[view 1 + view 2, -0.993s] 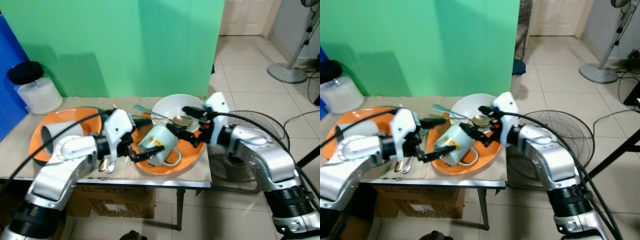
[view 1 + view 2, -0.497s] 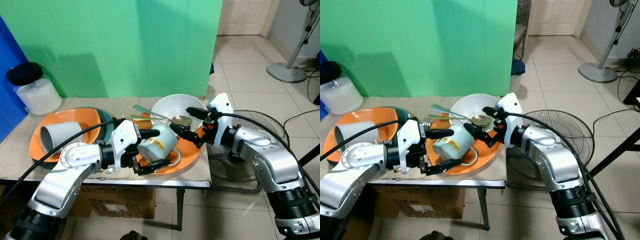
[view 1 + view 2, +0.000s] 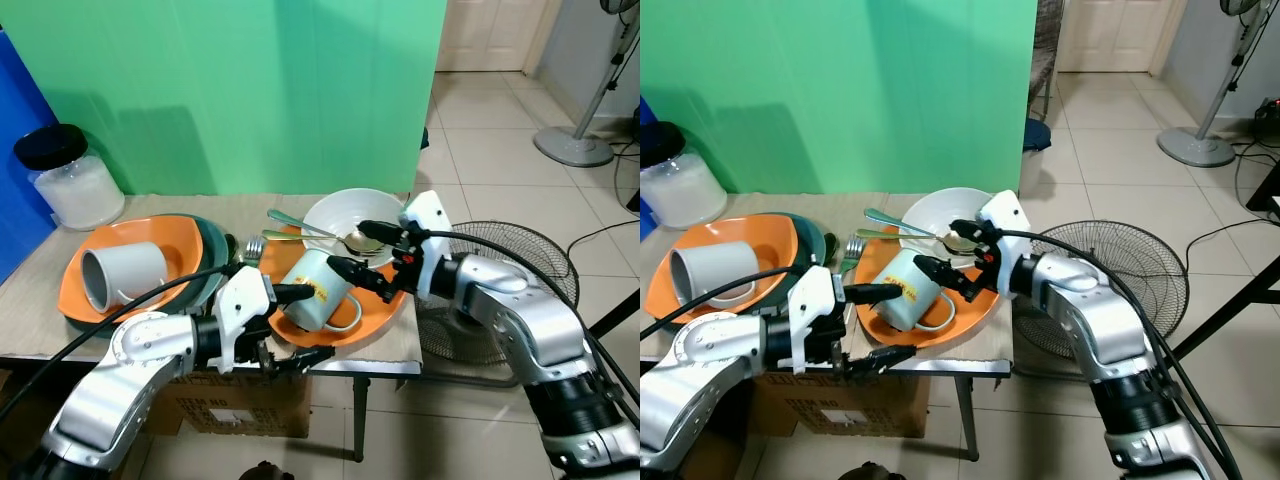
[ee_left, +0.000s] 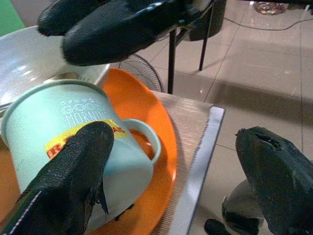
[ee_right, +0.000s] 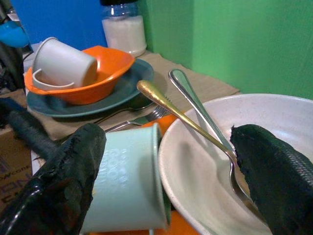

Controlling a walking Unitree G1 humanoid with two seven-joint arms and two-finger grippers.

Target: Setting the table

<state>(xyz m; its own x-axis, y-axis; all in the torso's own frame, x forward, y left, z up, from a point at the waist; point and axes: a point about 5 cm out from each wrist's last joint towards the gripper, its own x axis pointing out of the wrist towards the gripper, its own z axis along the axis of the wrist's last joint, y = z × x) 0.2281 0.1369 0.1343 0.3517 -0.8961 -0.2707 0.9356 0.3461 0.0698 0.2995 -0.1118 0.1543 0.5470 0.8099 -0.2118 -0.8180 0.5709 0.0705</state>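
Table [image 3: 40, 300]: a small table stands in front of me, with a green wall behind it.
Mint mug [image 3: 318, 290]: one mug lies on its side in the orange plate [image 3: 372, 318] near the table's front edge.
White bowl [image 3: 325, 215]: one bowl sits at 12 o'clock from the mug, touching the plate, with two spoons [image 3: 318, 232] resting in it.
Grey cup [image 3: 122, 275]: one cup lies on its side in an orange bowl [image 3: 72, 280] on a dark plate [image 3: 212, 268], at 9 o'clock from the mug.
Fork [image 3: 849, 250]: it lies between the two orange dishes.
Jar [image 3: 68, 177]: one jar with a black lid stands at the back, at 10 o'clock.
Fan [image 3: 510, 265]: it sits on the floor at 3 o'clock, beside the table.
My left gripper [image 3: 298, 325]: my fingers are wide apart. One lies along the mug's side and one hangs off the table edge. I hold nothing.
My right gripper [image 3: 362, 252]: my fingers are wide apart over the mug and bowl, holding nothing.
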